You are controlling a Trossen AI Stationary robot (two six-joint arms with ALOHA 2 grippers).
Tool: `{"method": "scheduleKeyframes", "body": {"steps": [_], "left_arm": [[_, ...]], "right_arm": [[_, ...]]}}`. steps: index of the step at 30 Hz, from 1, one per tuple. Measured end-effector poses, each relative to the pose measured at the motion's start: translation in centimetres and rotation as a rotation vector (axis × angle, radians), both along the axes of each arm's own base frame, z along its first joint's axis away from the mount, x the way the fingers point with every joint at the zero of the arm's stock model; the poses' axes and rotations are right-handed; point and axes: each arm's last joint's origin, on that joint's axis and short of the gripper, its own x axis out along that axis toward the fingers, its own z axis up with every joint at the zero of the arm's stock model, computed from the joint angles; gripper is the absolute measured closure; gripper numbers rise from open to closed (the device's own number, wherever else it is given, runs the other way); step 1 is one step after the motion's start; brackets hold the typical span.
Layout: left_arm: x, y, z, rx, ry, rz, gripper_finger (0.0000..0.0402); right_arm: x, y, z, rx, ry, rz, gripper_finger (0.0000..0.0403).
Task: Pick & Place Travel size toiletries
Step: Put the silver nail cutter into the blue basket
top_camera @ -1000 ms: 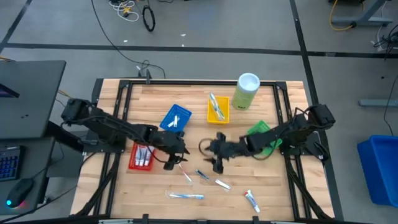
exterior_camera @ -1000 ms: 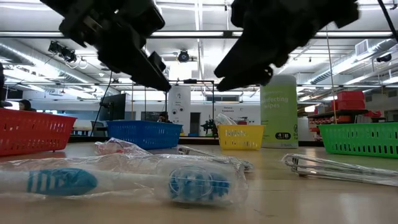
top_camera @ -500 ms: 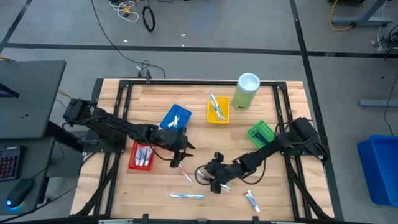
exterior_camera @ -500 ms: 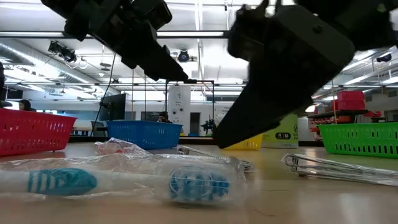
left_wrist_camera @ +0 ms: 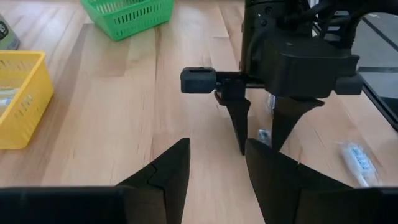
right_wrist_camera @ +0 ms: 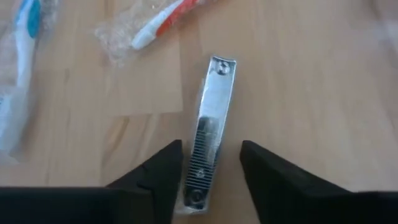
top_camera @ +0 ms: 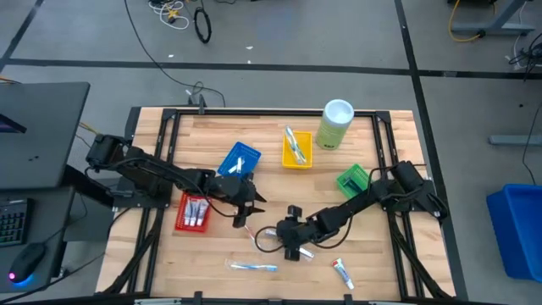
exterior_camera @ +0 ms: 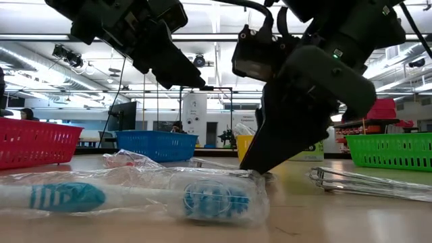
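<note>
While the right gripper (right_wrist_camera: 208,177) hangs low over the nail clipper (right_wrist_camera: 210,124), its fingers (right_wrist_camera: 152,177) stand narrowly apart, one either side of the clipper's near end, nothing held yet. The clipper lies flat on the wooden surface (top_camera: 381,263) in a clear wrapper, just beside a red-and-white toothbrush (right_wrist_camera: 168,22) and nearer the front edge than the green tray (top_camera: 353,180). Main risk, as I judge it: a thin flat metal piece sits so low that the fingers may close over the top and skate off, or pinch only the film so it slips out on the lift. The tips could also jam into the wood if the descent overshoots. The grip sits at one end, so the clipper may pivot and droop when raised. The left gripper (top_camera: 246,212) hovers near the blue tray (top_camera: 238,159), fingers (left_wrist_camera: 163,174) moderately apart and empty, facing the right one at close range; if both go for the middle of the wood, the arms could clash. The blue-and-white toothbrush (top_camera: 251,267) lies nearer the front edge than the clipper, well clear.
</note>
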Motion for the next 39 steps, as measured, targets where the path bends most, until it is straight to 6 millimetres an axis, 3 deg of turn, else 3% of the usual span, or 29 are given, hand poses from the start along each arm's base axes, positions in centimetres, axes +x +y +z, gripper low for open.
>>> {"method": "scheduleKeyframes", "body": {"steps": [7,11,17,22,39], "left_arm": [[0.0,0.0,0.0,-0.001,0.002,0.001,0.0239],[0.0,0.0,0.0,-0.002,0.003,0.001,0.0239],[-0.2,0.0,-0.3,-0.005,0.042,0.007,0.0239],[-0.5,0.3,-0.8,0.019,0.099,0.085,0.0239],[-0.7,0.7,-1.2,0.069,0.133,0.113,0.0210]], "right_arm": [[0.1,-1.2,-0.1,-0.036,0.029,-0.025,0.0321],[0.5,-2.3,0.4,-0.040,0.027,-0.024,0.0351],[0.7,-4.1,1.7,-0.259,-0.043,-0.092,0.0350],[1.1,-4.7,2.7,-0.395,-0.082,-0.037,0.0351],[3.6,-7.7,4.8,-0.372,-0.283,-0.010,0.0351]]}}
